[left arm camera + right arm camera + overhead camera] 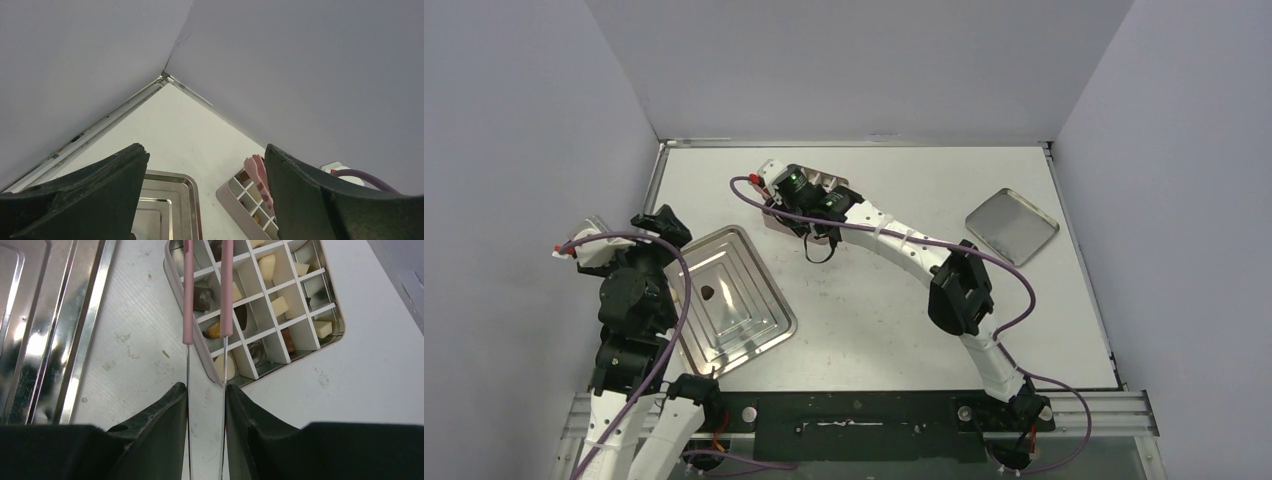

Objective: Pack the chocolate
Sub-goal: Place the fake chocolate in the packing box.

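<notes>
Pink-sleeved tweezers [188,300] stand clamped between the narrow jaws of the right gripper [206,390], which grips their thin metal legs. Only the right wrist view shows this. In it the pink sleeves reach over the left cells of the gridded tin [173,285]. The same view is the only one that shows the chocolate [280,305] clearly: cream, tan and dark bits lie singly in the tin's cells.

From above, the right arm covers most of the tin, which sits near the far edge of the tabletop [874,300], left of centre. That overhead view alone shows one dark piece [708,293] lying on the stepped silver tray [744,310] by the near-left corner. It also shows a flat square metal sheet [1012,225] close to the right edge.

The left wrist view shows the left gripper [206,150] spread wide with nothing between its fingers. It looks towards the far-left corner, with a tray corner below and the tin to its right.
</notes>
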`<state>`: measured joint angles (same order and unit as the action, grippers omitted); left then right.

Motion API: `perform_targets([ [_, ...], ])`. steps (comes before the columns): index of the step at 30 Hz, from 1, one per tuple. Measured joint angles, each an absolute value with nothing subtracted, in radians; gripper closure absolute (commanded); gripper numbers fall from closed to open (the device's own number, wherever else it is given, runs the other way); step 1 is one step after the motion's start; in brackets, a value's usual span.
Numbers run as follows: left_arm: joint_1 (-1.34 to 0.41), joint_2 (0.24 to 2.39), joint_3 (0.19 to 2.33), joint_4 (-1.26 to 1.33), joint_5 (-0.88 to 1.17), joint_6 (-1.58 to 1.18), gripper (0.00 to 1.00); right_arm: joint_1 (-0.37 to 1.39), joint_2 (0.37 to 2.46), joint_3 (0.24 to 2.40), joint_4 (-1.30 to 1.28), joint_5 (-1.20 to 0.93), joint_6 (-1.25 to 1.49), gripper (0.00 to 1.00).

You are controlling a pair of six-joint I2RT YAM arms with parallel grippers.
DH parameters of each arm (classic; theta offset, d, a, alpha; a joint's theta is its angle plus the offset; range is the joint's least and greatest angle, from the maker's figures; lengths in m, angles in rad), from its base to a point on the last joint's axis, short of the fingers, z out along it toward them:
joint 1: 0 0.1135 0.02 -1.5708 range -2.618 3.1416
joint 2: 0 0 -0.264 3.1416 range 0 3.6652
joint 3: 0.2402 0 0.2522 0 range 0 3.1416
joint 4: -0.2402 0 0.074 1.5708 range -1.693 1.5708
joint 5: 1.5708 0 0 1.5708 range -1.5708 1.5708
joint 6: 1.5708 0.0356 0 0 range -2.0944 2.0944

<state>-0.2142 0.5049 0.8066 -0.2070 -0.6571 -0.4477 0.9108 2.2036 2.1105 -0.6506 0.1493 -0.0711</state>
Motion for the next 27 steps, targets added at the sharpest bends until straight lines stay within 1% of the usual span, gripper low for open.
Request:
perform_targets([
  [11,-0.215,0.505,0.807,-0.207,-0.657,-0.433,0.16,0.910,2.209,2.094,-0.659,0.139,-0.058,0.93],
  [16,-0.215,0.505,0.807,-0.207,-0.657,-0.431,0.15,0.909,2.236,2.090,-0.658,0.125,-0.048,0.90],
  [19,-0.215,0.505,0.807,-0.207,-0.658,-0.428,0.15,0.908,2.249,2.086,-0.661,0.121,-0.043,0.87],
  [20,-0.215,0.505,0.807,-0.207,-0.659,-0.426,0.15,0.908,2.253,2.086,-0.660,0.121,-0.042,0.85],
  [22,-0.215,0.505,0.807,-0.207,-0.661,-0.424,0.15,0.906,2.256,2.086,-0.664,0.121,-0.039,0.76],
  [23,-0.215,0.505,0.807,-0.207,-0.661,-0.423,0.15,0.905,2.256,2.086,-0.665,0.122,-0.039,0.74],
  [27,-0.215,0.505,0.807,-0.207,-0.661,-0.422,0.15,0.903,2.256,2.086,-0.662,0.125,-0.039,0.69],
])
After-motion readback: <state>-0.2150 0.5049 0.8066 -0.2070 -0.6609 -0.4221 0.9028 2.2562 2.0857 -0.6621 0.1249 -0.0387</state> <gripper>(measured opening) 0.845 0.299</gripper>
